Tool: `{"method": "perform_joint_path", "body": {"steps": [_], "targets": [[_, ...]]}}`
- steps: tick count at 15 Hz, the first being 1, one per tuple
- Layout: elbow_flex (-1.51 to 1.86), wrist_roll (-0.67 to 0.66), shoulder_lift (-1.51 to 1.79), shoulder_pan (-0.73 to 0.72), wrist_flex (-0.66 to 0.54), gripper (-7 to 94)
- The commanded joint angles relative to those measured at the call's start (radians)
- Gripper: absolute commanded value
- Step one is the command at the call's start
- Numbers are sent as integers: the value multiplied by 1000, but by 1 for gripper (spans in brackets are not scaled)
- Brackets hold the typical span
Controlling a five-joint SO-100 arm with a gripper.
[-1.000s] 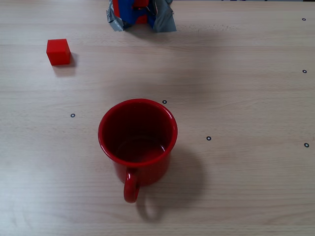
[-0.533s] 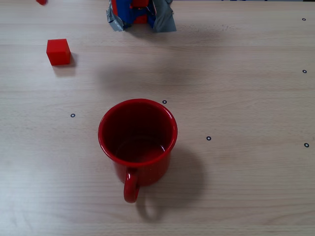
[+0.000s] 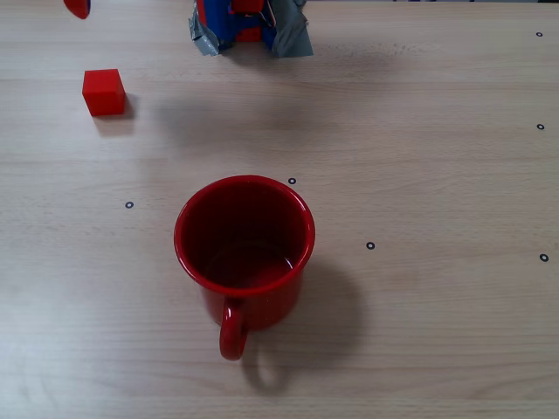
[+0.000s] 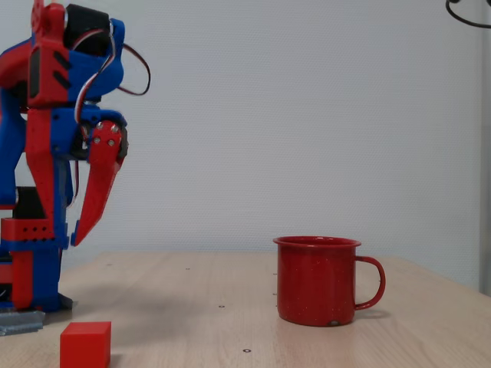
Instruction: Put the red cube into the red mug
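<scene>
The red cube (image 3: 104, 92) lies on the wooden table at the far left in a fixed view, and low at the left in front of the arm in the other (image 4: 86, 344). The red mug (image 3: 244, 240) stands upright and empty mid-table, its handle (image 3: 232, 332) towards the near edge; seen from the side the mug (image 4: 317, 280) is well to the right of the cube. My gripper (image 4: 77, 236) hangs in the air above and behind the cube, pointing down. The gripper is shut. Its tip (image 3: 77, 7) just shows at the top left edge.
The arm's red and blue base (image 3: 251, 26) is taped to the table at the far edge. Small black ring marks (image 3: 370, 245) dot the tabletop. A white wall stands behind the table.
The red fingertip has come into the top left corner of the overhead view, moving towards the cube. The arm's shadow has slid left. Cube and mug have not moved.
</scene>
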Motion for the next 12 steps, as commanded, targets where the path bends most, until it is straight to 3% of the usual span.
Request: {"method": "perform_joint_path", "body": {"steps": [1,4,12], "targets": [[-3,-23,11,51,-37,0],[91,-2,-3,107,-161,0],[225,-120,-44,126,-207,0]]}}
